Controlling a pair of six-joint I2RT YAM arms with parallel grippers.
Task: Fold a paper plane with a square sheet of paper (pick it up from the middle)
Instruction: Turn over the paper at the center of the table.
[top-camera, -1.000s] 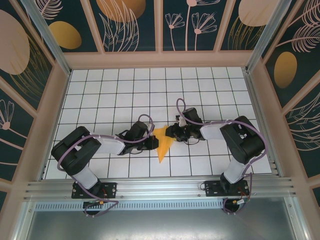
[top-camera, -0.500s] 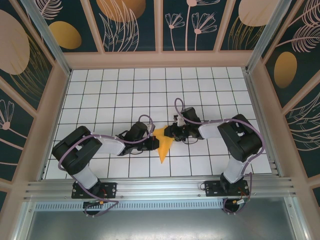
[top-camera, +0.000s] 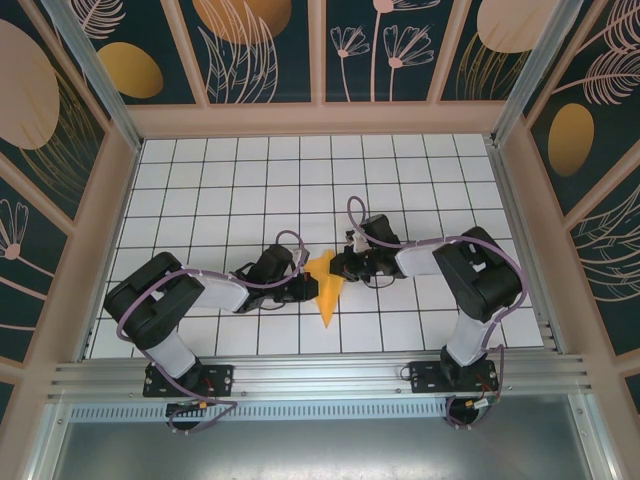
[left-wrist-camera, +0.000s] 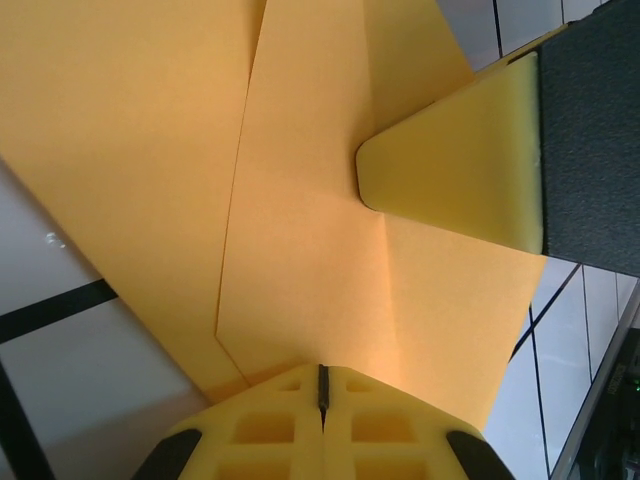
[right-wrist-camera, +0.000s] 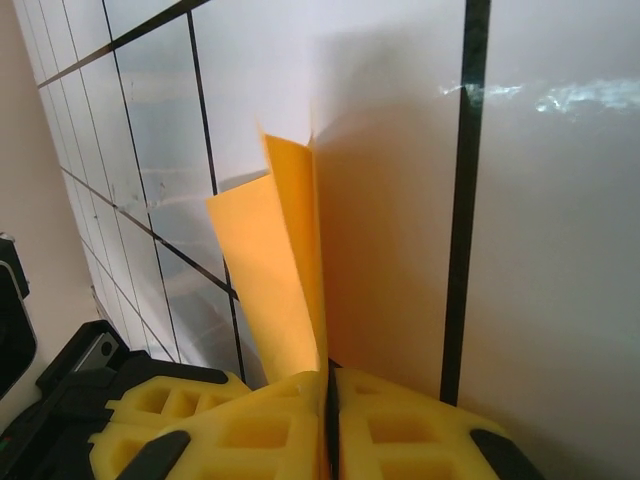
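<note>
The square sheet of paper (top-camera: 325, 288), folded into an orange-yellow pointed shape, lies at the table's near middle with its tip toward the arms. My left gripper (top-camera: 308, 289) is at its left edge. In the left wrist view the paper (left-wrist-camera: 300, 200) spreads in layers ahead of that left gripper (left-wrist-camera: 322, 385), whose shut tips rest against it. My right gripper (top-camera: 338, 268) is at the paper's upper right edge. In the right wrist view the right gripper (right-wrist-camera: 328, 390) is shut on a raised flap of the paper (right-wrist-camera: 275, 270). One of its fingers (left-wrist-camera: 450, 150) lies on the paper.
The white gridded table (top-camera: 250, 180) stretches behind and to both sides of the paper. Patterned walls and a wooden frame (top-camera: 320, 118) close it in. A metal rail (top-camera: 320, 375) with both arm bases runs along the near edge.
The right gripper has closed on the paper's edge and shifted slightly left. The left gripper has stayed shut at the paper's left side.
</note>
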